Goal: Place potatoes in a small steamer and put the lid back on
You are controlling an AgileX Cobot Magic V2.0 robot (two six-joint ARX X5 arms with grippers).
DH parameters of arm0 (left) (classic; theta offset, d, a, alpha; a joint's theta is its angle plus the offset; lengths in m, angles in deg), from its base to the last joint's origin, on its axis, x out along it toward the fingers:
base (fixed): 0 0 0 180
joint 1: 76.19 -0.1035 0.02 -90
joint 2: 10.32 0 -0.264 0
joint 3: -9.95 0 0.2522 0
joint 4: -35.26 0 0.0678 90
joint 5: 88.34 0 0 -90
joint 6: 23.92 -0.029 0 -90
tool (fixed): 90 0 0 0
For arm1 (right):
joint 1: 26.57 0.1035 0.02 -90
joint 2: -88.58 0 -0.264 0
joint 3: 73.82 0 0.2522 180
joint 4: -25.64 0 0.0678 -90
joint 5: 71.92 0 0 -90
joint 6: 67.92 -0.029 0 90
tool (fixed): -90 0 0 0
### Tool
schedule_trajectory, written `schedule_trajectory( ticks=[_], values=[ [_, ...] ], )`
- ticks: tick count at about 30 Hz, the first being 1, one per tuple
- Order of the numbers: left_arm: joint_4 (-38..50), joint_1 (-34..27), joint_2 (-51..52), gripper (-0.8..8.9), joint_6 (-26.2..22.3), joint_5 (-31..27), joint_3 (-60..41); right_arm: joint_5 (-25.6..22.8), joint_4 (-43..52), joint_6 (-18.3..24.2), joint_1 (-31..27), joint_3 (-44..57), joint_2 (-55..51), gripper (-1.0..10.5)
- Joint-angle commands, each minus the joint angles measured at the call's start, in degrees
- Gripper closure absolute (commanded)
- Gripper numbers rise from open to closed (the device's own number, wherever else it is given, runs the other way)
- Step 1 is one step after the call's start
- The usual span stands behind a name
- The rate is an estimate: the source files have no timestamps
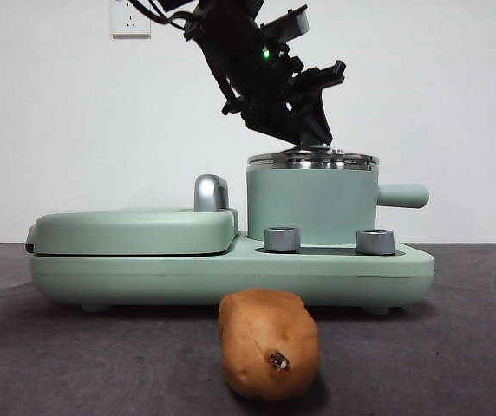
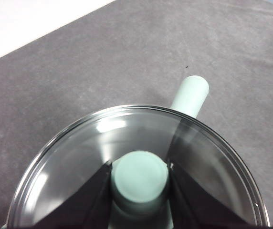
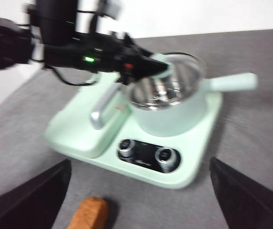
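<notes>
The potato (image 1: pixel 270 344) lies on the grey table in front of the appliance, its dark eye spot facing the front camera; it also shows in the right wrist view (image 3: pixel 89 214). The mint-green steamer (image 1: pixel 311 204) stands on the appliance's right side with the lid (image 1: pixel 313 159) resting on its rim. My left gripper (image 1: pixel 313 139) comes down from above, and its jaws are shut on the lid's green knob (image 2: pixel 140 176). My right gripper (image 3: pixel 140 164) is open and empty, held high over the table in front of the appliance.
The flat green griddle cover (image 1: pixel 135 230) with a steel handle (image 1: pixel 211 192) lies shut to the left of the steamer. Two steel dials (image 1: pixel 282 239) sit on the base. The steamer's side handle (image 1: pixel 404 195) points right.
</notes>
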Motion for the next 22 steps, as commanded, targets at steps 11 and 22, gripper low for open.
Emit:
schedule_trajectory(
  ticks=[11,22],
  values=[
    [-22.5,0.6,1.5,7.97,-0.4,1.1,20.5,-1.9,-4.4,-3.5,8.0,-5.0,12.7,4.8],
    [-31.1,-2.6,9.2,7.96,-1.4,1.1,21.0,-16.6,-0.4,-12.4,29.7,-6.0,25.2,4.8]
  ],
)
